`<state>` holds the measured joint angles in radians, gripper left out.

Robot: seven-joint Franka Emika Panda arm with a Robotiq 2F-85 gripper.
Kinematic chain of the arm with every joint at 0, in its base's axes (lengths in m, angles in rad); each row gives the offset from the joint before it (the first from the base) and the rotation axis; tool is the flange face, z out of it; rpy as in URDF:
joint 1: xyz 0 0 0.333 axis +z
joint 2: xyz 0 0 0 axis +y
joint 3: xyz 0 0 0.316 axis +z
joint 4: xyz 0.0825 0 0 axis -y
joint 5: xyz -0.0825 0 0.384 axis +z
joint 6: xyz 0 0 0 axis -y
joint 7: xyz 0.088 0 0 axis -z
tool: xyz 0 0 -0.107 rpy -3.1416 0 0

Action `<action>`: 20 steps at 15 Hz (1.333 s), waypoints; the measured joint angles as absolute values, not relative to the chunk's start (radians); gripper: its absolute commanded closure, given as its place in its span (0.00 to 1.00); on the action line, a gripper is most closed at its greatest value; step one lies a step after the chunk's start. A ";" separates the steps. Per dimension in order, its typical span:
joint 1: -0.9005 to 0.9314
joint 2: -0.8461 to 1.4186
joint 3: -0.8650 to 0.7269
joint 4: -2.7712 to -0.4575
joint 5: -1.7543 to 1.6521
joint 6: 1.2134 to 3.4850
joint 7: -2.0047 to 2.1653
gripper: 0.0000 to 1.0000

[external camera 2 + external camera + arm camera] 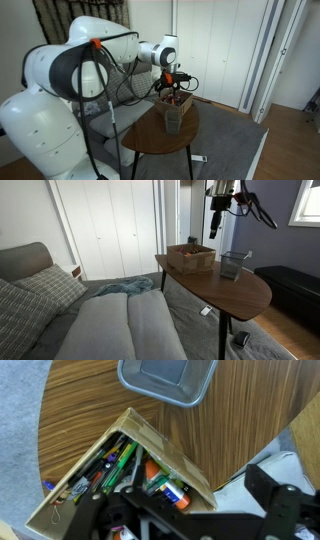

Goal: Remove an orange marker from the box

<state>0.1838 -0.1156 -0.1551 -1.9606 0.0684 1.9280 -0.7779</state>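
The brown cardboard box (160, 446) stands on the wooden table and holds several markers and pens of mixed colours. An orange marker end (150, 470) shows near the box's right wall, beside a white stick with an orange cap (181, 498). My gripper (200, 512) is open and empty, its dark fingers spread at the bottom of the wrist view, above the box's near corner. In both exterior views the gripper (215, 228) (172, 87) hangs above the box (190, 258) (174, 112) without touching it.
A grey see-through container (167, 382) (233, 266) stands on the table (235, 292) beside the box. A grey sofa with cushions (110, 320) lies next to the table. The table edge and the carpet (15, 440) are close to the box.
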 measured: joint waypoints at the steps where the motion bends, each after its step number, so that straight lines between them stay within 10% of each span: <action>1: 0.174 -0.078 -0.141 -1.935 0.088 1.949 -0.778 0.00; 20: 0.070 0.144 0.004 -1.875 0.137 2.252 -0.793 0.00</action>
